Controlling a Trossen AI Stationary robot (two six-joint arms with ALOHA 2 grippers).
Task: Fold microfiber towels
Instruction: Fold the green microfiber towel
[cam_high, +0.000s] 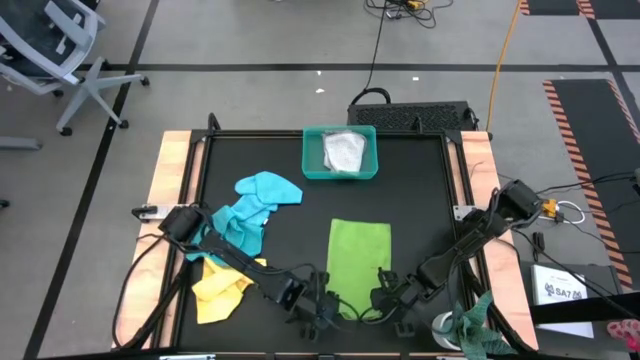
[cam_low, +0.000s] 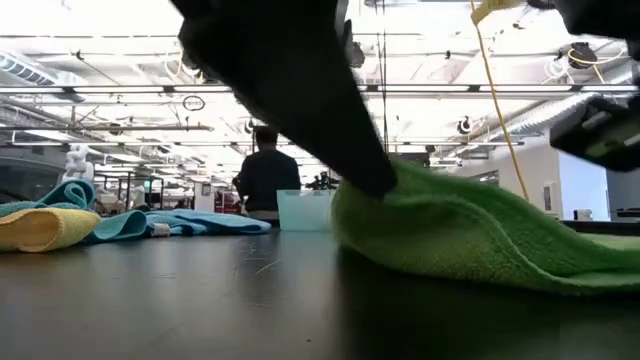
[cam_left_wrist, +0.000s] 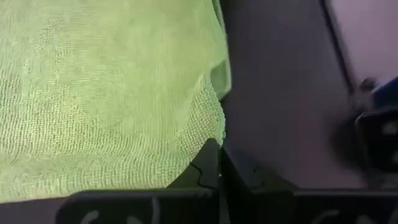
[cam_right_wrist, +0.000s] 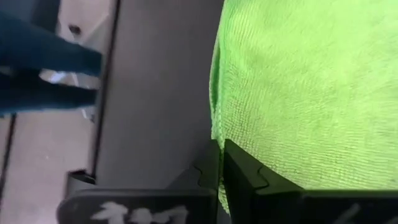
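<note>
A: So, where is the lime green microfiber towel (cam_high: 358, 252) laid?

B: It's spread flat on the black table (cam_high: 420, 190), with its near edge pinched at both corners. The left gripper (cam_left_wrist: 219, 163) is clamped shut on one corner, the right gripper (cam_right_wrist: 221, 163) on the other.

A: And the rest?

B: Turquoise (cam_high: 256, 205) and yellow (cam_high: 218, 292) towels are heaped at the left; a pale grey one (cam_high: 344, 152) is sat in the teal plastic tray (cam_high: 312, 158).

The high view looks straight down on the whole black table top (cam_high: 420, 200) from well above. The low view sits at table level, very near the spread lime green microfibre towel (cam_low: 470, 235), facing the room beyond. Each wrist view looks close down past its own dark fingers onto a corner of that same towel, which all four views share.
</note>
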